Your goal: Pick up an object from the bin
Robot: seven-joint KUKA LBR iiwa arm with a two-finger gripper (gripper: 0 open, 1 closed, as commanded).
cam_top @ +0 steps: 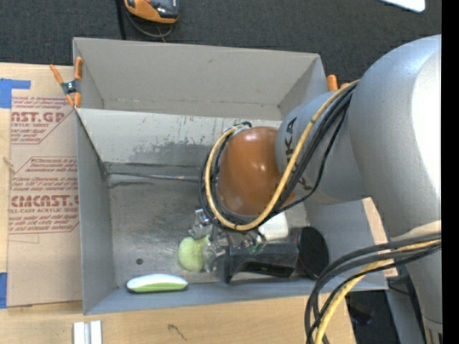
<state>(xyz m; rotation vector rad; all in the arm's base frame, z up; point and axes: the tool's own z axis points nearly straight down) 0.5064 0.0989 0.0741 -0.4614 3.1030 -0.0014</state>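
My gripper [209,238] is low in the bin near the front wall, below the arm's wrist. Right beside it on its left lies a pale green round thing [189,255], like a small ball or fruit, touching or nearly touching the gripper's metal end. A flat, elongated green and white thing [158,284] lies on the bin floor at the front, left of and below the gripper. Just right of the gripper lies a long black thing [264,261] with a round black end [313,251].
A white block [277,227] sits half hidden under the wrist, behind the black thing. The arm and its cables cover the bin's right half. The bin's front wall stands close to the gripper.
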